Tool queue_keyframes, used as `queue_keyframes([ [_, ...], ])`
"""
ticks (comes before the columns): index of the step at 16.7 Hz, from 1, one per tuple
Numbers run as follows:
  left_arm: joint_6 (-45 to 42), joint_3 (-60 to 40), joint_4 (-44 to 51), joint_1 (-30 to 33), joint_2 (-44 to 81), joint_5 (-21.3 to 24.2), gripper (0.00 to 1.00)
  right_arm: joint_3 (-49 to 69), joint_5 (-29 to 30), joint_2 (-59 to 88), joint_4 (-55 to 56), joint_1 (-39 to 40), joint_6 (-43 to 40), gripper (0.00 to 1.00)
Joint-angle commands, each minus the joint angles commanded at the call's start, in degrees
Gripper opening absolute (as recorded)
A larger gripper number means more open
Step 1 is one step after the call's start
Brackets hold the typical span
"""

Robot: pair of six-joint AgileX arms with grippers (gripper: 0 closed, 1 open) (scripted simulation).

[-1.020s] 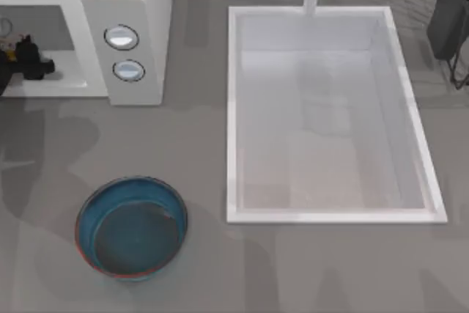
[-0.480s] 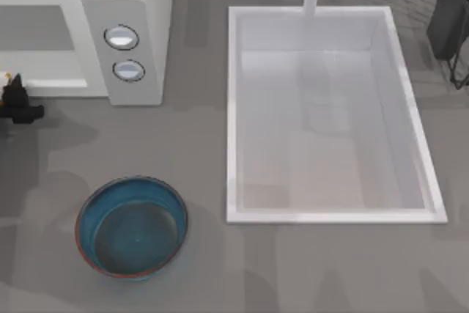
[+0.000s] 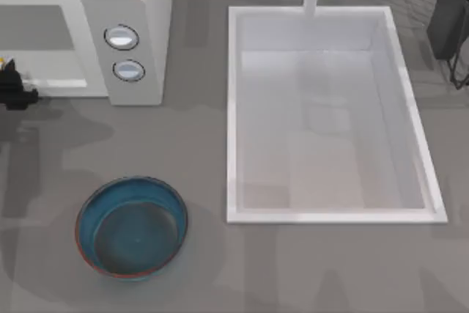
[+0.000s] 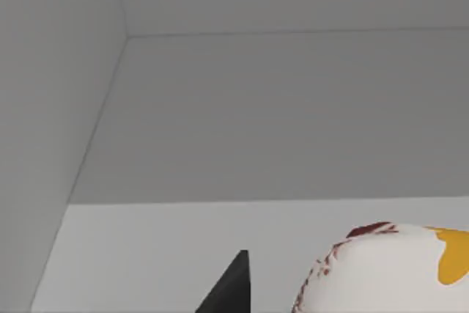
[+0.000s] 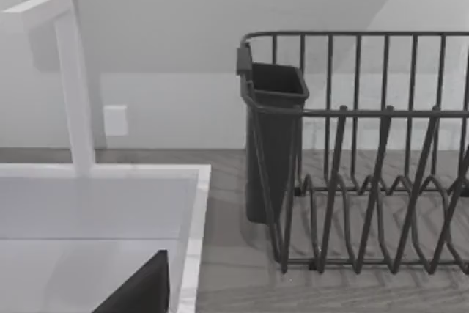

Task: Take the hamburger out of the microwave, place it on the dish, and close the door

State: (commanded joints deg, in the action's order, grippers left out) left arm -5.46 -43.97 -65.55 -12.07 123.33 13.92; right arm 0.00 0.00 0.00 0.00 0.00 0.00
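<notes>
Sitting close against the left wrist camera, the hamburger (image 4: 388, 269) shows as a whitish rounded lump with an orange-yellow patch and reddish specks, with the pale interior of the microwave behind it. One dark fingertip (image 4: 231, 287) of the left gripper lies just beside it; whether the pincer is clamped on the hamburger or merely alongside cannot be told. From above, the left gripper (image 3: 15, 89) is at the far left edge of the bench, at the front lip of the microwave (image 3: 124, 5) opening, with a small yellow speck visible at its tip. The microwave stands at the back left corner of the bench, its two round knobs facing up on the grey panel. The dish (image 3: 132, 226) sits near the front left of the bench, well apart from the gripper. The white sink basin (image 3: 234, 108) occupies the middle and right of the bench. The right arm (image 3: 448, 12) is out of the top view; its wrist view looks onto a dark dish rack (image 5: 366, 181) with a cutlery cup, beside the sink rim and the white faucet (image 5: 69, 78).
</notes>
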Motion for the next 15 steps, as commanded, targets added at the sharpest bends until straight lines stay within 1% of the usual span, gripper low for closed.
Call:
queue_keyframes([
  [3, -0.04, -0.39, 9.72, -0.02, -8.86, -0.1, 0.0, 0.0, 0.0, 0.0, 0.0, 0.0, 0.0, 1.0],
  [6, -0.08, -0.78, 15.84, -0.06, -14.82, -0.16, 0.0, 0.0, 0.0, 0.0, 0.0, 0.0, 0.0, 1.0],
  [12, -0.09, -0.7, 16.79, 0.07, -15.64, -0.29, 0.0, 0.0, 0.0, 0.0, 0.0, 0.0, 0.0, 1.0],
  [14, 1.76, -0.23, 18.01, 1.95, -15.74, -2.14, 0.0, 0.0, 0.0, 0.0, 0.0, 0.0, 0.0, 1.0],
  [15, 3.55, 0.25, 19.22, 3.83, -15.94, -4.0, 0.0, 0.0, 0.0, 0.0, 0.0, 0.0, 0.0, 1.0],
])
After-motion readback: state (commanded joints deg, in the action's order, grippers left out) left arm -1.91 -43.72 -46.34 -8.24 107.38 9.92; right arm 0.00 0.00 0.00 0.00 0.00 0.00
